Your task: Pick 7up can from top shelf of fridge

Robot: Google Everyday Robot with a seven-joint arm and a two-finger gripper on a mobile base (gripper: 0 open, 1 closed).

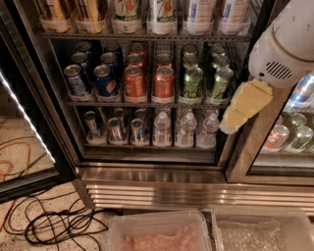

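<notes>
The fridge stands with its left door open. Two 7up cans, white with green lettering and an orange-red spot, stand side by side on the top shelf at the frame's upper edge: one left of the other. Gold cans stand to their left and white-and-blue cans to their right. Only the cans' lower parts show. My gripper, pale yellow under a white arm housing, hangs at the right in front of the door post. It is level with the middle shelf, below and right of the 7up cans, and holds nothing.
The middle shelf holds blue Pepsi cans, orange-red cans and green cans. The bottom shelf holds small cans and water bottles. The open door with a light strip is at the left. Cables lie on the floor. Two clear bins sit in front.
</notes>
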